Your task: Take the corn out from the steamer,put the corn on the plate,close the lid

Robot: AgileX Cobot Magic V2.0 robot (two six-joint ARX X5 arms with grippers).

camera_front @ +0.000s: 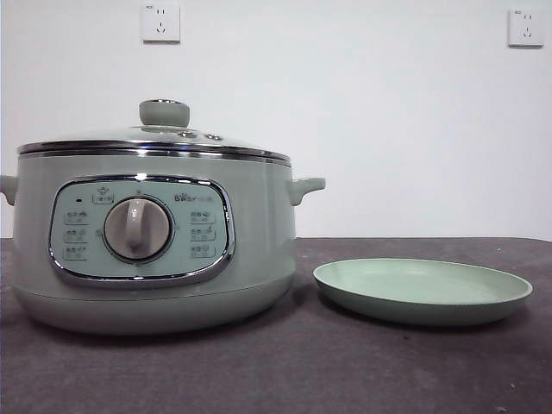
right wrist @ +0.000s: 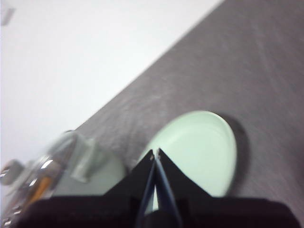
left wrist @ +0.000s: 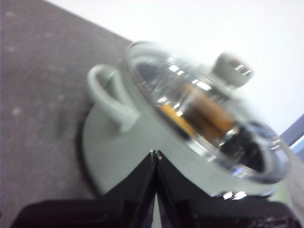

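While both arms hang above the table (camera_front: 285, 371) and stay out of the front view, we record the following.

Steamer: the steamer (camera_front: 155, 250) stands at the left of the dark grey table, its dial panel toward the front edge.

Lid: the lid (camera_front: 159, 138) sits closed on the steamer's rim, knob upright.

Corn: we see the corn (left wrist: 199, 116) through the glass in the left wrist view, lying inside the steamer; the view is blurred, so its exact position cannot be told.

Plate: the plate (camera_front: 423, 289) lies flat on the table just beside the steamer's right side, apart from it, with nothing on it.

Left gripper: the left gripper (left wrist: 155, 154) hovers near the steamer's side handle, jaws pressed together, holding nothing.

Right gripper: the right gripper (right wrist: 155, 153) hangs back from the plate, pointing toward it, jaws together, holding nothing.

Wall: we note two sockets (camera_front: 161, 21) on the white wall behind the table.
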